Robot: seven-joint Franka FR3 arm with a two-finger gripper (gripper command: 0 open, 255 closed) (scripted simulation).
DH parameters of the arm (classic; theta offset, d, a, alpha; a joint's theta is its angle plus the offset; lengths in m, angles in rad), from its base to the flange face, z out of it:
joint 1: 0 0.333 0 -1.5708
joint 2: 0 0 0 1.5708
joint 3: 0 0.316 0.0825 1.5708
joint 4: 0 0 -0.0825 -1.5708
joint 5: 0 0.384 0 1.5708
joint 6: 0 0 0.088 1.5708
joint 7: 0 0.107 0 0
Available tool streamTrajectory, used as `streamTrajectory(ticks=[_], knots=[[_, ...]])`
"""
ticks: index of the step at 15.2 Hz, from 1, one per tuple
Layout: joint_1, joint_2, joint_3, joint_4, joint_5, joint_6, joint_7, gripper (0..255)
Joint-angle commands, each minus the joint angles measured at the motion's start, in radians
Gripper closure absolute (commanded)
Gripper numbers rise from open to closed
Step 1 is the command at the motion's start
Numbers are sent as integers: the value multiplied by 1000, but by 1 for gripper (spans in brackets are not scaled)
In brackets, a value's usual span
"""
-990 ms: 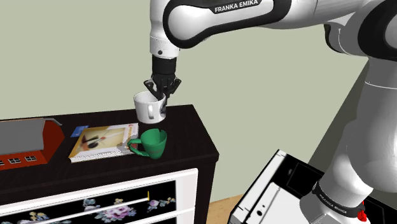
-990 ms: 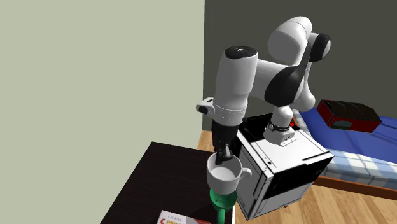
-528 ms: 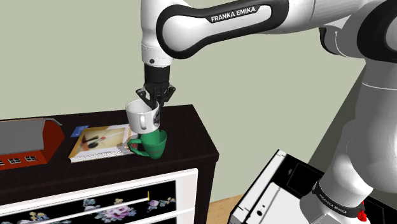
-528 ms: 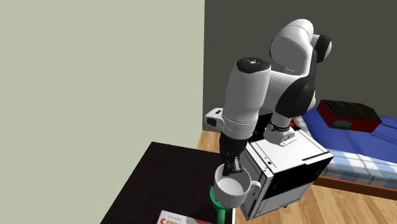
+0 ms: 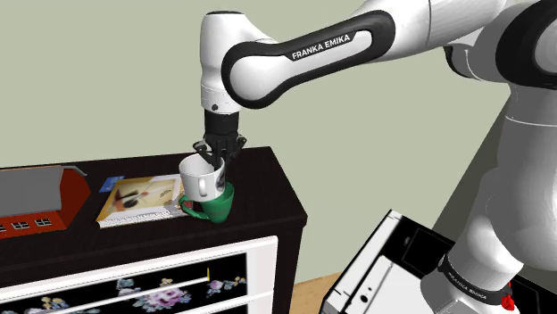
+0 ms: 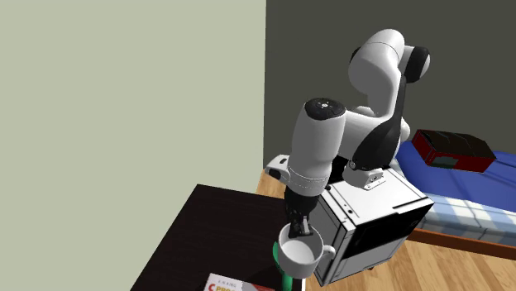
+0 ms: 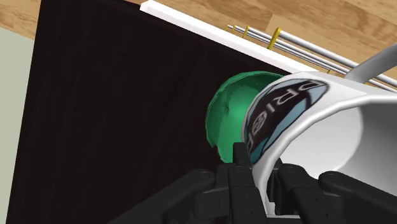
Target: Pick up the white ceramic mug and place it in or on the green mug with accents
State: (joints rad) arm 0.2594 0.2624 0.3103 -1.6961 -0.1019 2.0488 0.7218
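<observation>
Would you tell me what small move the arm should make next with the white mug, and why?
Probably a short, slow descent. The gripper is shut on the white mug at its rim, and its base sits level with the green mug opening. Whether they touch is unclear, so lowering until it rests there seems wise before opening the fingers.

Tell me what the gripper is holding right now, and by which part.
The gripper holds the white mug by its rim, one finger inside the wall and one outside, over the green mug.
</observation>
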Motion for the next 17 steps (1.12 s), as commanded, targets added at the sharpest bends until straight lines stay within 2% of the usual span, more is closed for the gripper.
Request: streamTrajectory(ticks=[1, 10, 11, 16, 17], knots=[[0, 7, -1, -21, -3, 28, 2, 255], [0, 12, -2, -34, -6, 46, 4, 255], [0, 12, -2, -35, -6, 47, 4, 0], [0, 12, -2, -34, -6, 46, 4, 0], [-1, -1, 0, -18, 0, 18, 0, 0]])
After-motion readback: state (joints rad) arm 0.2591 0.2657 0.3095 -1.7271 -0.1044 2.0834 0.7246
